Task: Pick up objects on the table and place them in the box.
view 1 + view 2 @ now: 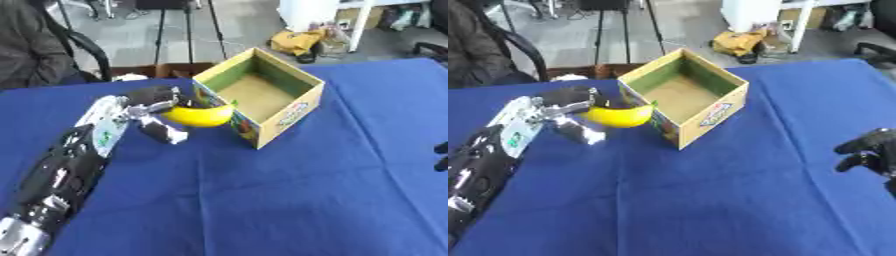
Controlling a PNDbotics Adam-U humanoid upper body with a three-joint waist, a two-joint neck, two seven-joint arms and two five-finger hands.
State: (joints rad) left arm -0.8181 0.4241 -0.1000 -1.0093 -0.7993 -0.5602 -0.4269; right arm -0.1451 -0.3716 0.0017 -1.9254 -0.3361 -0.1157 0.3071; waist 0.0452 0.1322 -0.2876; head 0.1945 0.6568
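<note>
My left hand (150, 103) is shut on a yellow banana (199, 115), fingers above it and thumb below. The banana is held above the blue cloth, its tip right beside the left wall of the open cardboard box (302, 102). The box stands at the middle back of the table and its inside looks empty. My right hand (874, 153) shows at the right edge, high over the cloth, fingers curled and holding nothing.
A blue cloth (262, 200) covers the table. A person in dark clothes sits on a chair (87, 50) behind the far left edge. Stands, bags and clutter lie on the floor beyond the table.
</note>
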